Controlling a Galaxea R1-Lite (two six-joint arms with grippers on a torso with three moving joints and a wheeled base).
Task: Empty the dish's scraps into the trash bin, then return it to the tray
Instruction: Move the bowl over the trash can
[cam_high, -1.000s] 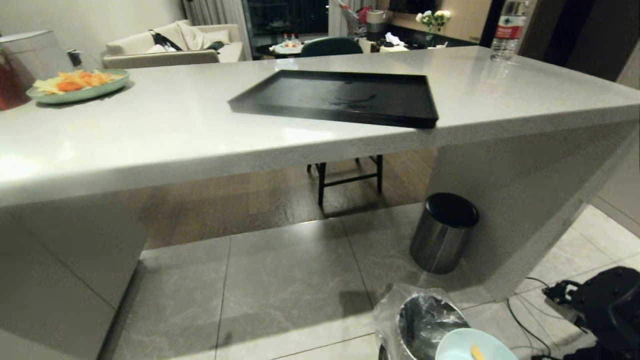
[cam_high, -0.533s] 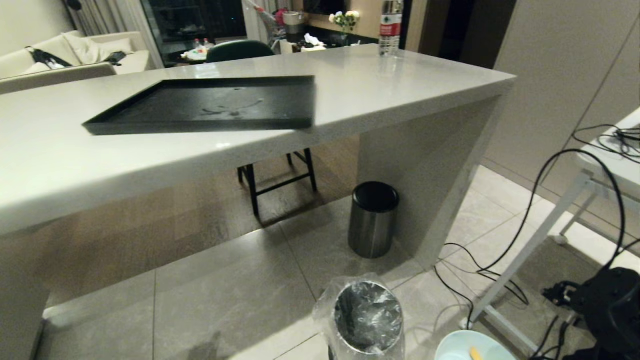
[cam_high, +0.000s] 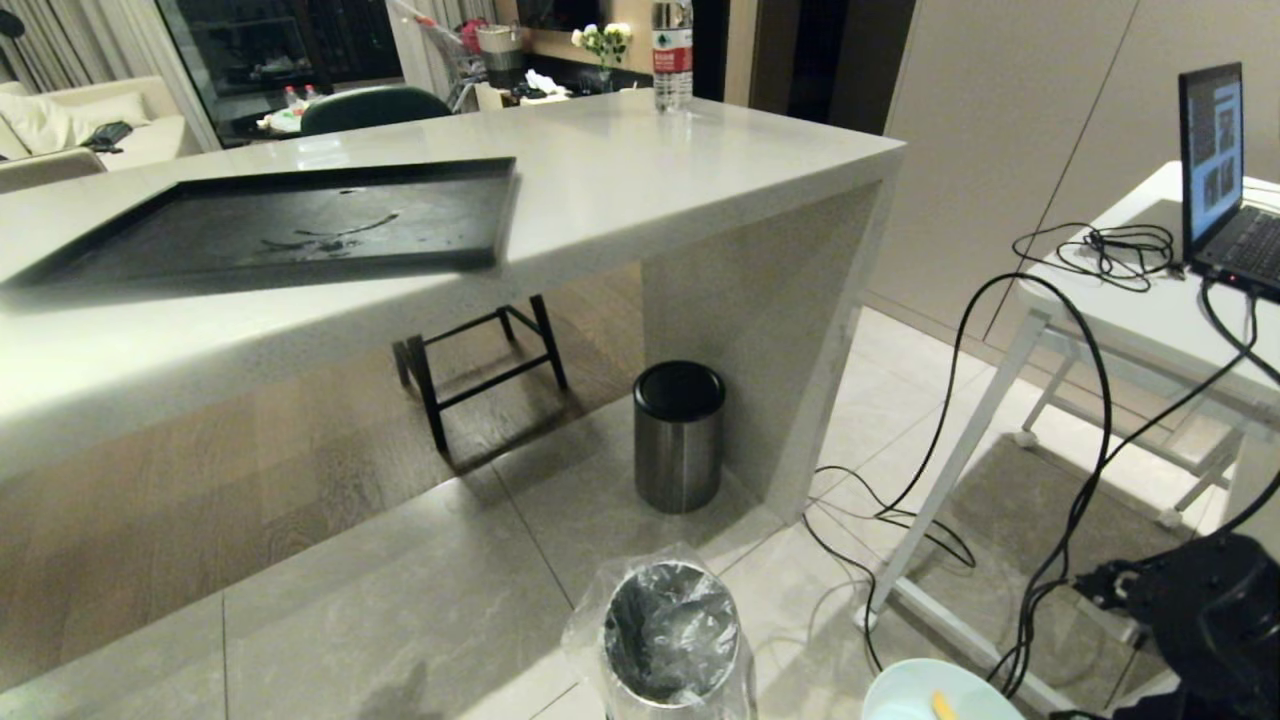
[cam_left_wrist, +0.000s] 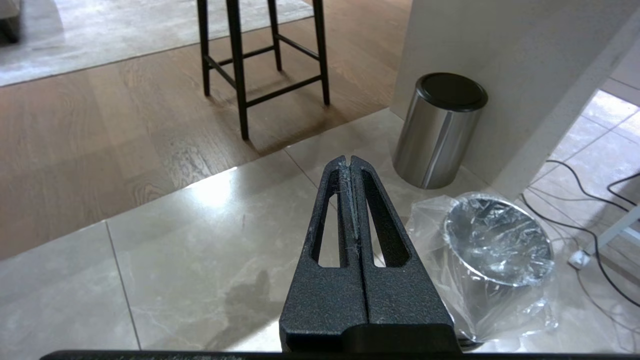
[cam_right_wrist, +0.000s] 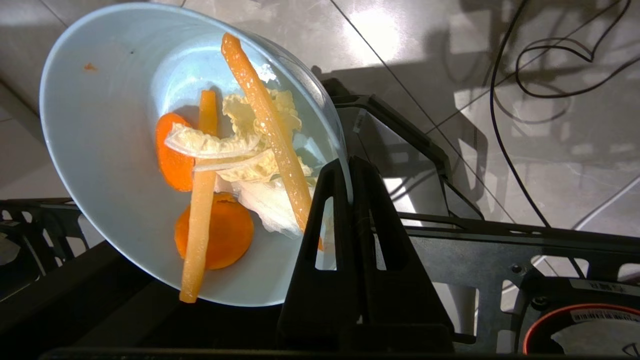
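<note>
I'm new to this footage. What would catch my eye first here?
The pale blue bowl of orange and yellow scraps, pinched at its rim by the right gripper, low beside the bag-lined bin on the floor. Behind, a bare black tray sits on the counter.

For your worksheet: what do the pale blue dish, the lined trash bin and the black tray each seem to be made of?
Dish: probably glazed ceramic, though melamine is possible; smooth, glossy, opaque.
Trash bin: shiny metal wall inside a crinkly clear plastic bag.
Tray: matte black, plastic or lacquered wood; cannot tell which.
</note>
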